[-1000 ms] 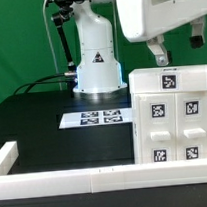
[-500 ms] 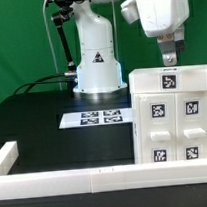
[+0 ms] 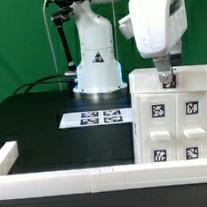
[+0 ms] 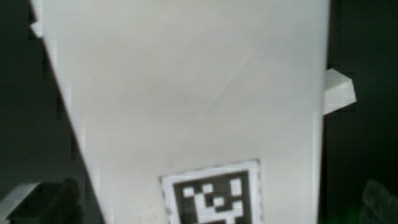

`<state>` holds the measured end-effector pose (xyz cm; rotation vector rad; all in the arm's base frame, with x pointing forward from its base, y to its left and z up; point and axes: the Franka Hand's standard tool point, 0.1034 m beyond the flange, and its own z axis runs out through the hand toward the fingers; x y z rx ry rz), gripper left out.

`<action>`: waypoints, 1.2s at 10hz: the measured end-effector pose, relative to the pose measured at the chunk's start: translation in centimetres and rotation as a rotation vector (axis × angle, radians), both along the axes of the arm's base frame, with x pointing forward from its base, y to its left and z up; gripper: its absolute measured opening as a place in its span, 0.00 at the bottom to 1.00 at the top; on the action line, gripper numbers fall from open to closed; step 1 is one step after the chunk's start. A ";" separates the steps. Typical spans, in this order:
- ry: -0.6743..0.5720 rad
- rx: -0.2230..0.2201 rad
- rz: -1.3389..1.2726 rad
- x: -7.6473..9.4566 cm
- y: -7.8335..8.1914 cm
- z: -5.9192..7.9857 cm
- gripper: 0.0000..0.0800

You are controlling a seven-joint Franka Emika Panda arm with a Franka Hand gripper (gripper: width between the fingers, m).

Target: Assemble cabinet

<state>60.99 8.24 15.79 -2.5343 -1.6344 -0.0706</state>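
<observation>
The cabinet (image 3: 173,117) is a large white box with tagged drawer blocks, standing at the exterior view's right on the black table. My gripper (image 3: 166,79) hangs straight down over its top, with a fingertip at the top tag (image 3: 168,83). In the wrist view the cabinet's white top (image 4: 196,90) fills the picture, with a tag (image 4: 214,196) on it. My gripper (image 4: 205,205) is open. Its dark fingers (image 4: 36,203) show dimly on either side of the white body, with a gap to it. It holds nothing.
The marker board (image 3: 93,118) lies flat at the table's middle, in front of the robot base (image 3: 97,62). A low white border rail (image 3: 67,180) runs along the front edge and turns up at the exterior view's left (image 3: 5,156).
My gripper has come down and moved toward the exterior view's left, from above the cabinet's top to right over its top tag.
</observation>
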 end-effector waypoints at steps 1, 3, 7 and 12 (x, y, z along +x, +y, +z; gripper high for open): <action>0.002 0.000 -0.002 0.0 -0.1 -0.1 1.00; 0.002 0.000 -0.003 0.0 -0.1 -0.1 0.82; 0.008 -0.001 -0.042 0.0 -0.2 -0.2 0.69; 0.066 0.001 -0.488 0.0 -0.5 -0.2 0.70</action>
